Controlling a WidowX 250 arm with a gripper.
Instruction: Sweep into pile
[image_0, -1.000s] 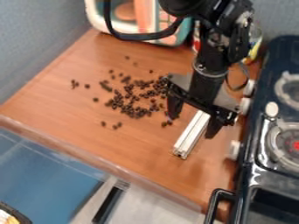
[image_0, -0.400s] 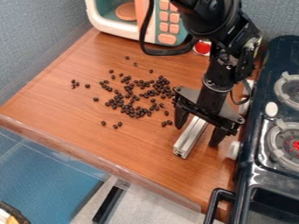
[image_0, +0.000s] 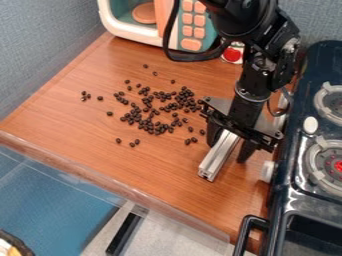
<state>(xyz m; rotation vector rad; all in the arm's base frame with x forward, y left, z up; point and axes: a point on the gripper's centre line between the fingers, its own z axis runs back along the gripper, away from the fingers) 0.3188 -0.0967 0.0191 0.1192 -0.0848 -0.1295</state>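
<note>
OK, gripper (image_0: 228, 153) open w/ metal bar (image_0: 215, 163) btwn fingers, dark beans (image_0: 160, 128) nearby.

Open strip of desk (image_0: 87, 127) between the scattered beans (image_0: 148, 125) and the near edge, toy microwave (image_0: 150, 34) blocking the far side, toy stove (image_0: 310, 201) walling the right, metal bar (image_0: 217, 160) between beans and stove

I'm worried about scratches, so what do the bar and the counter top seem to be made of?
The bar looks like bare metal, probably aluminium: silvery, with a dull sheen and lengthwise grooves. The counter top looks like wood or wood-look laminate, smooth and slightly glossy, with reddish-brown grain.
</note>
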